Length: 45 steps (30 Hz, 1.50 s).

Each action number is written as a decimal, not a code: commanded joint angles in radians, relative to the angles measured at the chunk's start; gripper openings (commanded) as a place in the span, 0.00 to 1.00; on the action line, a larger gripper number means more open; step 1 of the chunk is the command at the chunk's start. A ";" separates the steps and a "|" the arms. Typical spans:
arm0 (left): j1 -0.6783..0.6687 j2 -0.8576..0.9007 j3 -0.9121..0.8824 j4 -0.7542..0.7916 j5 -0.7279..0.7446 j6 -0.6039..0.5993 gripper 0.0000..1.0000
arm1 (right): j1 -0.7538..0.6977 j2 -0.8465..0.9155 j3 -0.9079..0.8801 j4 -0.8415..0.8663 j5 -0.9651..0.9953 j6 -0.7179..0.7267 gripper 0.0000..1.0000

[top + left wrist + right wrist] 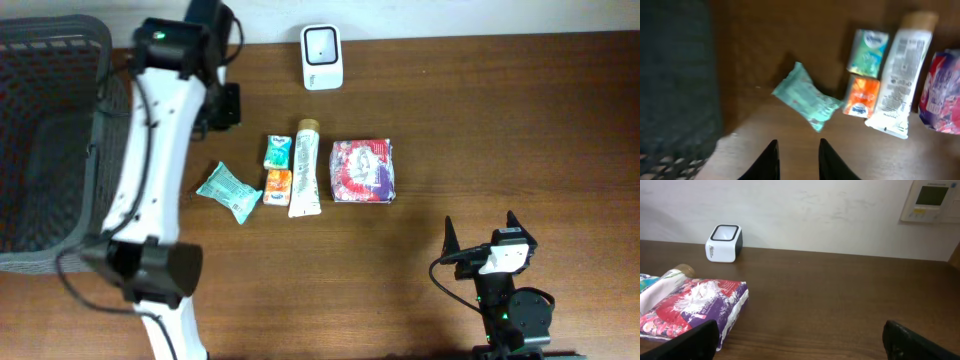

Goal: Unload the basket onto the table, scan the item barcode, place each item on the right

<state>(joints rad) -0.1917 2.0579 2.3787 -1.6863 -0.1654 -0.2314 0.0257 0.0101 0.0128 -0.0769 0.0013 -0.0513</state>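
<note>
Left pincer slightly parted and empty, teal packet at its 12 o'clock on the counter; right pincer spread wide, empty.

Shop-checkout setup: barcode scanner, basket.

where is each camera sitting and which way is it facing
overhead: above the table, facing straight down; both arms show.
left wrist: on the left hand, tilted down at the teal packet; its fingertips show.
right wrist: on the right hand, facing level across the table to the scanner; both fingers show.
shared: overhead and right wrist both see the scanner.
</note>
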 commanded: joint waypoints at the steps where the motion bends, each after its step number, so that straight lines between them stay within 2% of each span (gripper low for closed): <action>1: 0.105 -0.152 -0.004 -0.002 -0.056 -0.012 0.11 | -0.005 -0.007 -0.007 -0.005 -0.001 0.007 0.99; 3: 0.167 -0.171 -0.023 -0.002 -0.013 -0.013 0.02 | -0.005 -0.007 -0.007 -0.005 -0.001 0.006 0.99; 5: 0.208 -0.171 -0.053 -0.002 0.023 -0.013 0.00 | -0.005 -0.007 -0.007 -0.005 -0.001 0.007 0.98; 11: 0.256 -0.171 -0.233 -0.002 0.003 -0.013 0.00 | -0.005 -0.007 -0.007 -0.005 -0.001 0.007 0.99; 16: 0.320 -0.171 -0.246 -0.002 -0.146 -0.113 0.00 | -0.005 -0.007 -0.007 -0.005 -0.001 0.007 0.99; 25: 0.413 -0.171 -0.246 -0.001 -0.143 -0.113 0.01 | -0.005 -0.007 -0.007 -0.005 -0.001 0.007 0.99; 29: 0.410 -0.171 -0.246 0.017 -0.063 -0.112 0.00 | -0.005 -0.007 -0.007 -0.005 -0.001 0.007 0.99; 32: 0.396 -0.171 -0.246 0.021 -0.058 -0.107 0.00 | -0.005 -0.007 -0.007 -0.005 -0.001 0.007 0.99; 37: 0.354 -0.209 -0.168 0.036 0.104 0.029 0.01 | -0.005 -0.007 -0.007 -0.005 -0.001 0.007 0.99; 39: 0.326 -0.246 -0.126 0.049 0.145 0.047 0.10 | -0.005 -0.007 -0.007 -0.005 -0.001 0.007 0.99; 40: 0.312 -0.264 -0.114 0.058 0.153 0.047 0.22 | -0.005 -0.007 -0.007 -0.005 -0.001 0.007 0.99; 42: 0.278 -0.307 -0.106 0.072 0.154 0.047 0.41 | -0.005 -0.007 -0.007 -0.005 -0.001 0.007 0.99; 43: 0.267 -0.325 -0.106 0.073 0.153 0.047 0.57 | -0.005 -0.007 -0.007 -0.005 -0.001 0.006 0.99; 44: 0.262 -0.345 -0.106 0.074 0.151 0.047 0.99 | -0.005 -0.007 -0.007 -0.005 -0.001 0.007 0.99; 45: 0.262 -0.351 -0.106 0.077 0.149 0.046 0.99 | -0.005 -0.007 -0.007 -0.005 -0.001 0.007 0.99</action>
<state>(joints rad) 0.0742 1.7618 2.2501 -1.6146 -0.0357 -0.2012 0.0257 0.0101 0.0128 -0.0769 0.0013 -0.0509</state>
